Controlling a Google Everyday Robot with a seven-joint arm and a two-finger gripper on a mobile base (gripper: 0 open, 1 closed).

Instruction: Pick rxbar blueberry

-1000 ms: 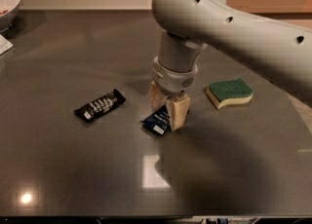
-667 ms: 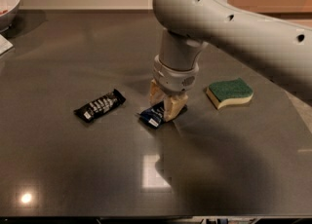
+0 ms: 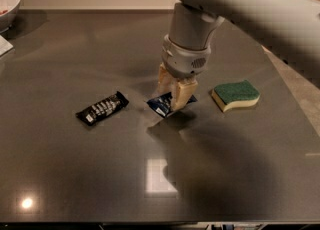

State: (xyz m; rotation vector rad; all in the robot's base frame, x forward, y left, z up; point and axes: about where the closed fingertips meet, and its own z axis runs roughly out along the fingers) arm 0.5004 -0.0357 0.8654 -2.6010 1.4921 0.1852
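A white ceramic bowl (image 3: 7, 0) sat at the far left corner of the dark grey tabletop (image 3: 75, 174). Further in, a black-wrapped snack bar with white lettering (image 3: 102, 108) lay flat by itself; it was the wrong bar and nothing touched it.

Just right of it, near the table's middle, was the rxbar blueberry (image 3: 161, 106), a small flat bar in a glossy dark blue wrapper. The two-finger gripper (image 3: 170, 97) pointed straight down over it. Its tan fingers (image 3: 181, 95) were drawn close together, one on each long side, with the wrapper pinched between them and both ends sticking out. The bar looked slightly tilted, a little way clear of the table.

The step in hand appeared to be the lift itself. It called for a straight, steady lift, since a slick wrapper could slide out of a light pinch.

At the right, a green-topped yellow sponge (image 3: 235, 95) rested apart from the gripper.
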